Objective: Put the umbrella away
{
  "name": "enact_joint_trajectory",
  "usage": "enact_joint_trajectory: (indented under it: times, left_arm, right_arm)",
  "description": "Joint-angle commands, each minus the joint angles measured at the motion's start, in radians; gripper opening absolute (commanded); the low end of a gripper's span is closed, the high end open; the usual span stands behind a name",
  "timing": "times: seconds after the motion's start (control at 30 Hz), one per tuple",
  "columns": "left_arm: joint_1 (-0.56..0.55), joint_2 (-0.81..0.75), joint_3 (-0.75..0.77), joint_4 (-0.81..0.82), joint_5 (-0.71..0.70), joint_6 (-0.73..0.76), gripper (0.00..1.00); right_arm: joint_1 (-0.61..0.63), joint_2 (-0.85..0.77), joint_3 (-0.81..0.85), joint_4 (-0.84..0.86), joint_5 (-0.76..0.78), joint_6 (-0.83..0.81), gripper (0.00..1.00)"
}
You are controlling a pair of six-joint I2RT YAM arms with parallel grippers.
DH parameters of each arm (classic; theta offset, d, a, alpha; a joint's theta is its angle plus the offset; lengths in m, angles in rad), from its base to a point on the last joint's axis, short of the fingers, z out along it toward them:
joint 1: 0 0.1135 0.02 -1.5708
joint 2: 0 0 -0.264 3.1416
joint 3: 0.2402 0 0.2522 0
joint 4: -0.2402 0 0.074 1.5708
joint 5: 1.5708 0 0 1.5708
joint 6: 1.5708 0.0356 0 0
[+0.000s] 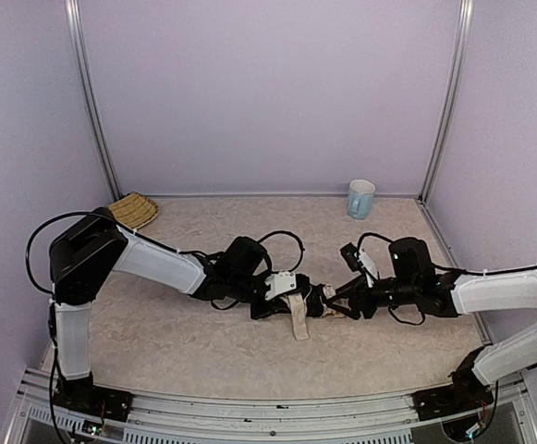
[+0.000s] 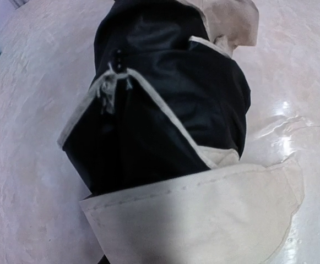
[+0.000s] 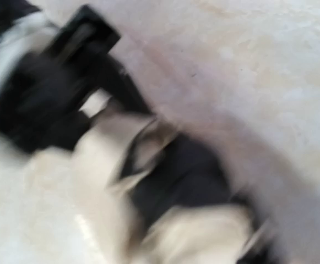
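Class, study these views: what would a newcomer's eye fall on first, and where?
The two arms meet mid-table at the umbrella, a folded black-and-cream bundle lying between the left gripper and the right gripper. Behind, a blue mug stands at the back right, a straw basket at the back left.

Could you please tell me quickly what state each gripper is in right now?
Left gripper: at the umbrella, grip cannot be told.
Right gripper: at the umbrella, part open, whether it grips it cannot be told.

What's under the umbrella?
Only the table shows, pale and marbled, all around the umbrella. The spot right beneath it is covered by its black and cream fabric, so anything there cannot be seen.
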Motion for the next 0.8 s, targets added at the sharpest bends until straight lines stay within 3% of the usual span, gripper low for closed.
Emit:
enact_joint_trajectory:
  times: [0.0, 0.13, 0.23, 0.33, 0.4, 0.63, 0.77]
  left_arm:
    - [0.062, 0.069, -0.025, -0.187, -0.152, -0.071, 0.00]
    - [0.059, 0.078, -0.019, -0.204, -0.158, -0.075, 0.00]
    - [0.057, 0.075, -0.012, -0.214, -0.146, -0.090, 0.00]
    - [0.062, 0.078, 0.001, -0.219, -0.113, -0.107, 0.00]
    - [0.062, 0.088, 0.014, -0.227, -0.106, -0.119, 0.00]
    - [0.062, 0.106, 0.031, -0.248, -0.093, -0.160, 0.00]
    - [0.061, 0.111, 0.028, -0.249, -0.083, -0.168, 0.00]
  right_arm:
    - [0.096, -0.103, -0.046, -0.011, 0.141, 0.135, 0.53]
    - [0.038, -0.145, -0.006, -0.070, 0.188, 0.093, 0.62]
    - [0.039, -0.119, 0.019, -0.101, 0.135, 0.056, 0.58]
    - [0.063, -0.068, -0.098, 0.127, -0.014, 0.143, 0.57]
    - [0.084, 0.014, -0.127, 0.289, -0.074, 0.196, 0.57]
    - [0.100, 0.362, 0.039, 0.450, -0.101, 0.176, 0.53]
    - [0.103, 0.492, 0.102, 0.447, -0.102, 0.136, 0.53]
